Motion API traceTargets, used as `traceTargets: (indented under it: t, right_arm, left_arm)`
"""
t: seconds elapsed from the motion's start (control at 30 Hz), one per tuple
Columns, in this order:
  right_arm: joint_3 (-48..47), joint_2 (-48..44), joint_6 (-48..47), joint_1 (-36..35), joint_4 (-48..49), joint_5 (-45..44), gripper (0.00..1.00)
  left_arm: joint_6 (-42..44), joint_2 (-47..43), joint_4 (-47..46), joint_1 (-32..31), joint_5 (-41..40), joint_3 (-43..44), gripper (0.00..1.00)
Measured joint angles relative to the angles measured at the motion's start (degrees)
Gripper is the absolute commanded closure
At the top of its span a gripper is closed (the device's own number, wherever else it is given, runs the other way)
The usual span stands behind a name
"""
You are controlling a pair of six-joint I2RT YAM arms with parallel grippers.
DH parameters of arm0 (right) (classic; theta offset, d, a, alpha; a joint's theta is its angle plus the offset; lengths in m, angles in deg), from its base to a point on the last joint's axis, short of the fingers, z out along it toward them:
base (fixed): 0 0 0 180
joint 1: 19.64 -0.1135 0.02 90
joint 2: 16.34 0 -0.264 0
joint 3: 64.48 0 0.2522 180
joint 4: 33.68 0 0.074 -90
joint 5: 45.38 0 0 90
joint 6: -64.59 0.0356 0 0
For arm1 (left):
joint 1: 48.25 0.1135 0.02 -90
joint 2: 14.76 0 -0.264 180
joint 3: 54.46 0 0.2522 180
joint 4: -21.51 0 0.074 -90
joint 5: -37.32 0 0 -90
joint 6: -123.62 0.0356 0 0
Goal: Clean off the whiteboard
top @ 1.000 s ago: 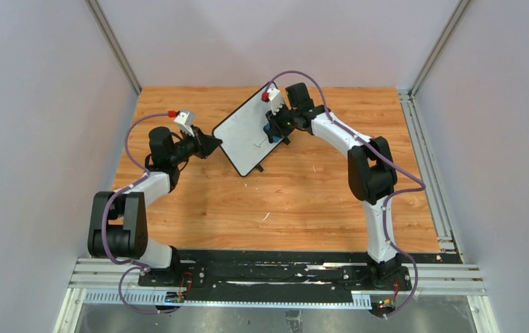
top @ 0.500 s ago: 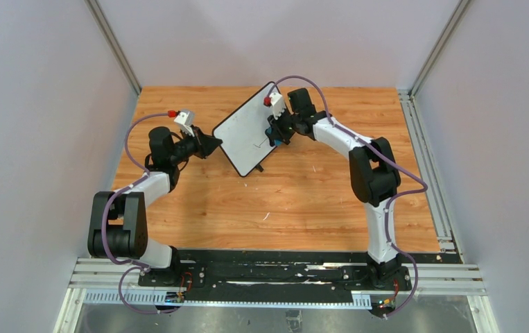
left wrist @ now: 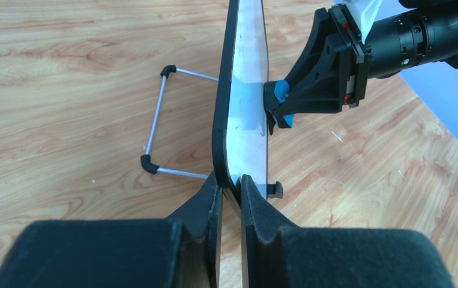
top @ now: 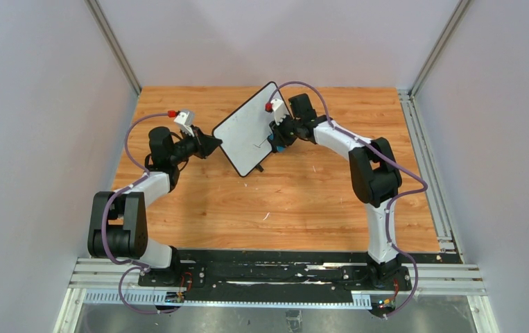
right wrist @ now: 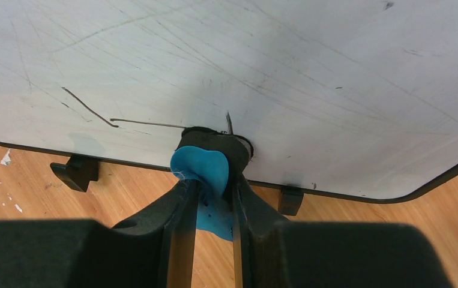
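One whiteboard (top: 245, 132) stands tilted near the bench's (top: 282, 201) far edge, faint black strokes on its face; left hand (left wrist: 229, 182) clamped on its edge; right hand (right wrist: 210, 187) clamped on blue eraser (right wrist: 200, 168), pressed against the face.

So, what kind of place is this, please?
Probably a robot test cell in a lab, not a home: plain grey walls enclose a wooden table, and metal rails carry the arm bases.

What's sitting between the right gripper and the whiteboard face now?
A blue eraser, pinched by the right gripper and pressed against the whiteboard; clearest in the right wrist view.
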Motion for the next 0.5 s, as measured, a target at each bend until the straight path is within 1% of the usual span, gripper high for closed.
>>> traceTargets:
  t: [0.17, 0.33, 0.5]
  right_arm:
    - [-1.7, 0.0, 0.1, 0.0, -1.6, -0.1, 0.99]
    - [-8.1, 0.0, 0.1, 0.0, -2.6, -0.3, 0.99]
    - [-11.3, 0.0, 0.1, 0.0, -2.6, -0.2, 0.99]
  left_arm:
    - [0.0, 0.0, 0.0, 0.0, 0.0, 0.0, 1.0]
    - [0.2, 0.0, 0.0, 0.0, 0.2, 0.0, 1.0]
    - [0.3, 0.0, 0.1, 0.0, 0.3, 0.0, 1.0]
